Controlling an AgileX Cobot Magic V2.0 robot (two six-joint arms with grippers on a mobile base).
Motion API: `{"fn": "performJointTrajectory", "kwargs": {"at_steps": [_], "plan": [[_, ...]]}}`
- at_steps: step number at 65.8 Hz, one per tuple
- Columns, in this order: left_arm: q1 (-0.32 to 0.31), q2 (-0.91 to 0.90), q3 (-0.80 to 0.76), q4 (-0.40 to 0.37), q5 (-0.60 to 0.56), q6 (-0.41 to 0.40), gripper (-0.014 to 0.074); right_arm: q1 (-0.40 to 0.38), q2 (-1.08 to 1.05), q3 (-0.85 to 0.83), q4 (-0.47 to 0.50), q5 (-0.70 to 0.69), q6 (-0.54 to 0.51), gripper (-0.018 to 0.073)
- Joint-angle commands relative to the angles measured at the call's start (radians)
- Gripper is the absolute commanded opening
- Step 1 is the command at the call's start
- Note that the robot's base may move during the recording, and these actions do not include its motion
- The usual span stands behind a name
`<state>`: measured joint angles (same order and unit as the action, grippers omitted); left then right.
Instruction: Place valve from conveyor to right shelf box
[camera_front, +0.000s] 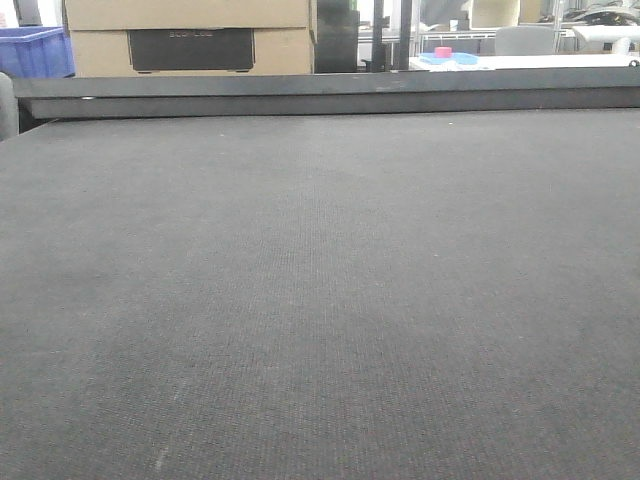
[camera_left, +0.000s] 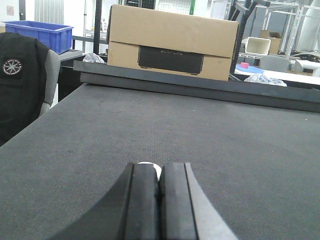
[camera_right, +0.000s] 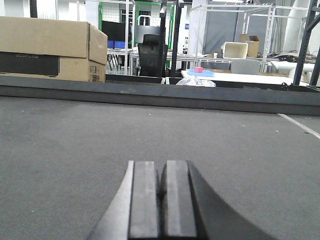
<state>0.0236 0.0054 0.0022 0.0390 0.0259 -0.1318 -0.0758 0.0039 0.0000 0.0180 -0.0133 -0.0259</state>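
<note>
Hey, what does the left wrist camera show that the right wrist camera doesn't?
Only the left wrist view: a dark garment with a round emblem at the left edge, the left gripper, and a small white bit at its tip that I can't identify. Only the right wrist view: a black office chair, a pale strip on the belt, and the right gripper. Both: the grey belt, its black rail, the cardboard box, and closed jaws.

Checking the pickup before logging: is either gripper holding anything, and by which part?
Right gripper: shut, nothing held. Left gripper: shut, but a small white thing peeks past its tips; whether it is gripped cannot be told.
</note>
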Motion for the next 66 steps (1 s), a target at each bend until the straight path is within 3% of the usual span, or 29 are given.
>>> {"fn": "performJointTrajectory", "kwargs": {"at_steps": [1, 66], "plan": [[-0.007, -0.005, -0.002, -0.006, -0.017, 0.000, -0.0111, 0.001, -0.004, 0.000, -0.005, -0.023, 0.002, -0.0168], [-0.007, -0.005, -0.002, -0.006, -0.020, 0.000, -0.0111, 0.001, -0.004, 0.000, -0.005, -0.023, 0.002, -0.0168]]}}
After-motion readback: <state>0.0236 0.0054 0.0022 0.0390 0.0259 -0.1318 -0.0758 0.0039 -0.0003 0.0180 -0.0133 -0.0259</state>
